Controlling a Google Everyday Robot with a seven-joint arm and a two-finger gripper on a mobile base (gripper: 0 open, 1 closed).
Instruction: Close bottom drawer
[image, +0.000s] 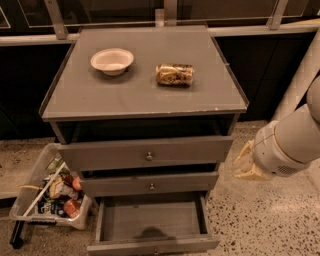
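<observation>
The bottom drawer (152, 220) sticks out, so it needs a push. The gripper (245, 162) hangs beside the cabinet (140, 95), not touching it; it is nearly closed.

Shows white arm (300, 132) entering from the right edge and slanting down to the left. Ends in rounded wrist (272, 155), with beige gripper (243, 162) at its tip, pointing left, at mid-height.
</observation>
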